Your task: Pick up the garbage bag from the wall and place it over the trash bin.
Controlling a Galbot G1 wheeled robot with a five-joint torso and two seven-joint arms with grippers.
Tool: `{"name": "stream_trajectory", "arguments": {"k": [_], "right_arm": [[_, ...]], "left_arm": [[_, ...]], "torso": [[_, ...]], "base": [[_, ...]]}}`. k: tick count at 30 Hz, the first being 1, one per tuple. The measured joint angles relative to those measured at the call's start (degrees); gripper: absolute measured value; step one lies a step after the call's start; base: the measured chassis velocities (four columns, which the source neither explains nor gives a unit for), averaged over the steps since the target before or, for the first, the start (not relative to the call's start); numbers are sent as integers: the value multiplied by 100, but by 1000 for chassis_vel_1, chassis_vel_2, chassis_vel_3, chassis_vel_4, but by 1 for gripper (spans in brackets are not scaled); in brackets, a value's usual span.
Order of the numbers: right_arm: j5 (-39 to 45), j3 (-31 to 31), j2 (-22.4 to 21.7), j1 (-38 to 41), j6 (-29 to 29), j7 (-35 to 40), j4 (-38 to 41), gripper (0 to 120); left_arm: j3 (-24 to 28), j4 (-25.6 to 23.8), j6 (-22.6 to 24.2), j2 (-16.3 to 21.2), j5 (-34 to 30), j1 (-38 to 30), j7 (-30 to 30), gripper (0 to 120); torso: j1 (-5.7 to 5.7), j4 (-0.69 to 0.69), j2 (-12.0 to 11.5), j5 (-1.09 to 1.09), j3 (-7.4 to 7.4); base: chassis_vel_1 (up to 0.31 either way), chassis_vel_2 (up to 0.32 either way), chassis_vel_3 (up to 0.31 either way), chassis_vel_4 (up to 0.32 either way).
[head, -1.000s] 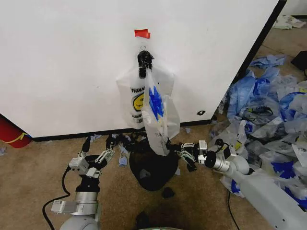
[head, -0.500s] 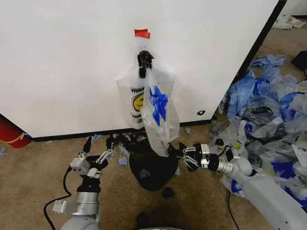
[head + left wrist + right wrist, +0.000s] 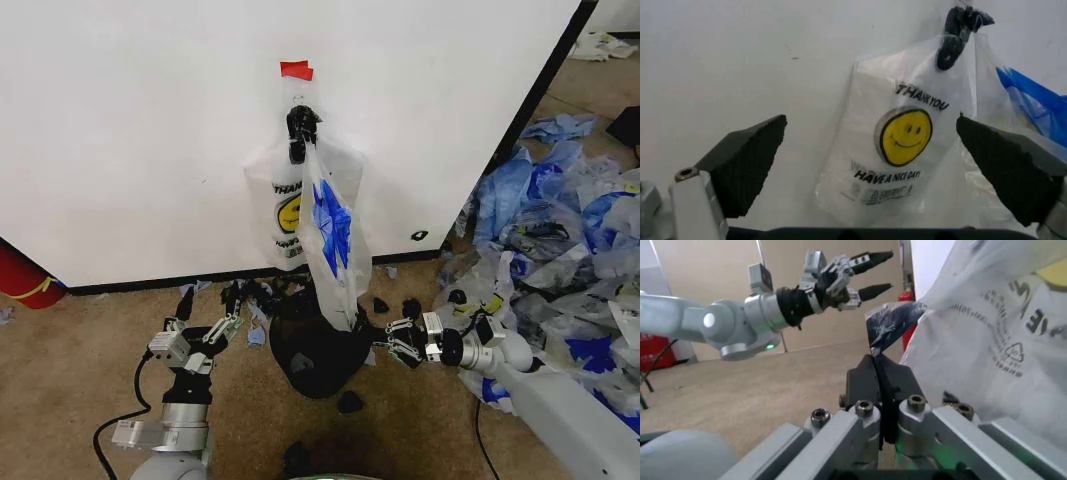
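A white wall (image 3: pixel 150 130) fills the frame's upper half above brown carpet. The garbage bag (image 3: pixel 333 240) hangs at center from a black hook, over the trash bin (image 3: pixel 318 358). The right pincer (image 3: pixel 380 338), center-right, is clamped on the bag's lower edge. The left pincer (image 3: pixel 208 315), lower left, gapes empty.

Silver-grey arms, black cable by the left — black-padded fingers, silver screws

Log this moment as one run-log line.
left pincer: open, low, left of trash bin | right pincer: shut on garbage bag bottom corner | bag: hanging from wall hook | bin: on floor, unlined
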Motion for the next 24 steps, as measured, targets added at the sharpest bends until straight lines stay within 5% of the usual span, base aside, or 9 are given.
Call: {"name": "stream_trajectory", "arguments": {"k": [12, 24], "right_arm": [[-42, 119, -55, -51, -178, -320, -15, 0], [272, -174, 148, 328, 240, 597, -267, 0]], "left_arm": [[40, 11, -9, -26, 36, -1, 4, 100], [202, 20, -37, 0, 170, 113, 124, 100]], "torso": [[0, 0, 0, -1, 0], [0, 1, 0, 1, 0]], "base": [[0, 0, 0, 0], [0, 0, 0, 0]]}}
